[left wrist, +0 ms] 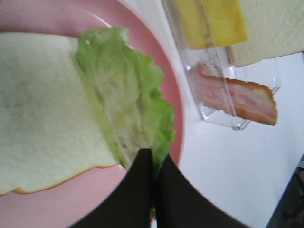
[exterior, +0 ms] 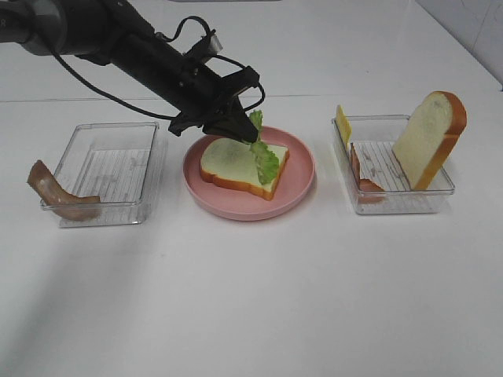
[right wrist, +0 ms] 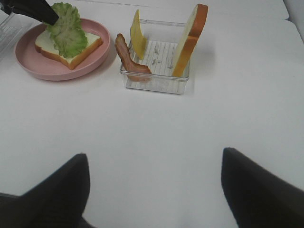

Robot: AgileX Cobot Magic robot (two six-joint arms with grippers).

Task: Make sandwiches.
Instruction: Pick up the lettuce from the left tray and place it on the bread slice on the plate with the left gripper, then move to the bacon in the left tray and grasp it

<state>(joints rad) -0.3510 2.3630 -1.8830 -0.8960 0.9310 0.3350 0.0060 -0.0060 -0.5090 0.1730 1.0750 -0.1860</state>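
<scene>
1. Pink plate, mid white table: 1 bread slice flat on it, green lettuce draped over slice.
2. L gripper: jaws pinched on lettuce's upper edge.
3. R gripper: fingers wide apart, nothing held, above table.
4. R tray: 2nd slice upright, cheese, ham.
5. L tray: bacon over its rim.

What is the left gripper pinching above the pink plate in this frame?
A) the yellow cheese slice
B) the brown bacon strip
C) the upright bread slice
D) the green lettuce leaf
D: the left gripper is shut on the edge of the lettuce leaf, which drapes over the bread slice lying on the pink plate.
</scene>
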